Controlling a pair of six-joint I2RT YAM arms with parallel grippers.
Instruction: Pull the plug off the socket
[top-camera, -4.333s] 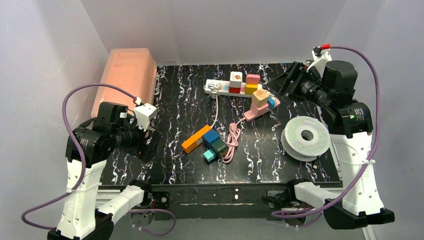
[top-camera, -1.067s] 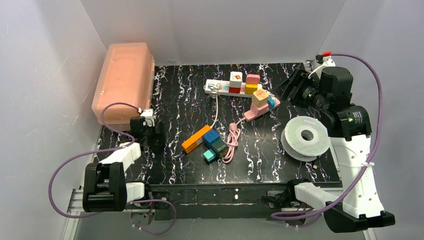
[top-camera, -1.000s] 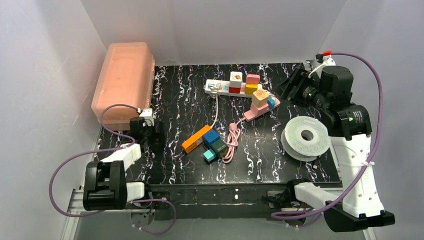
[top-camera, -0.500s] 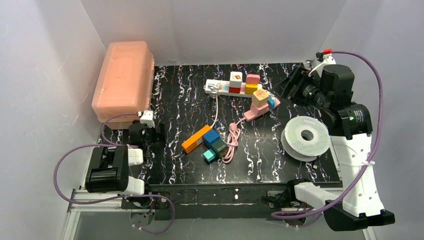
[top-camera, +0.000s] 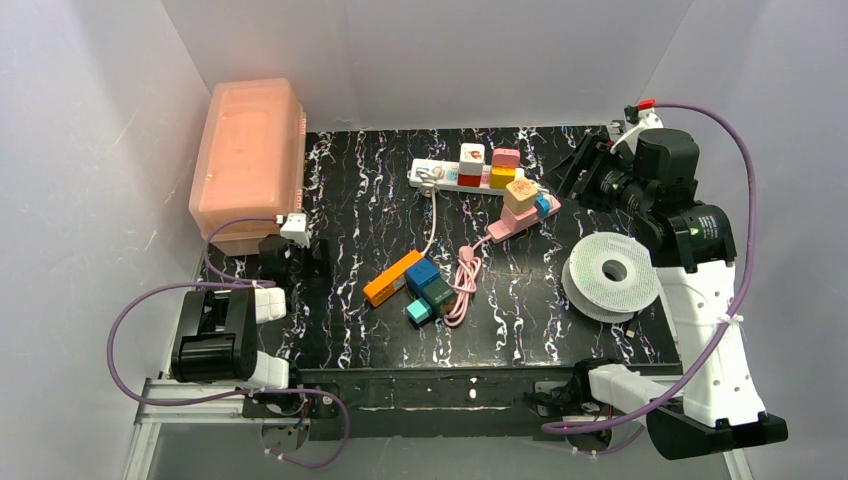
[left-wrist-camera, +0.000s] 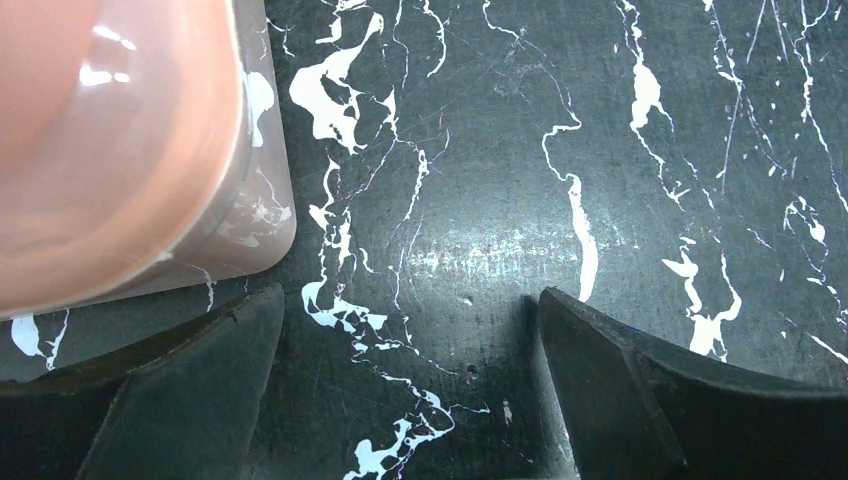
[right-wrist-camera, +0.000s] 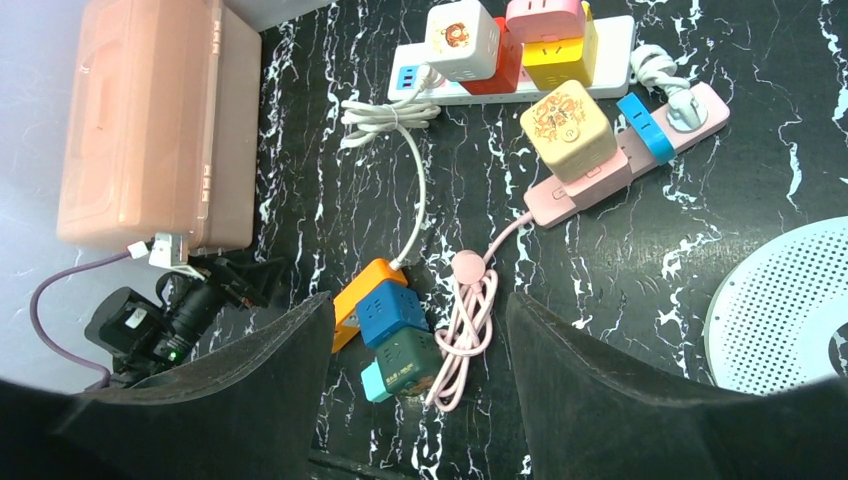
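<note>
Left pincer (left-wrist-camera: 410, 325) crouches at the table's (top-camera: 345, 185) left edge, right pincer (right-wrist-camera: 418, 305) high far-right. Both gape. Socket (top-camera: 390, 280): boxy orange plastic

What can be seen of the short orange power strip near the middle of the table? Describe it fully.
The orange power strip is a short, plastic-looking rectangular block lying flat and diagonally on the black marbled table. A blue cube plug, a dark green cube and a small teal cube sit bunched against its right part. A coiled pink cable lies beside them.
</note>
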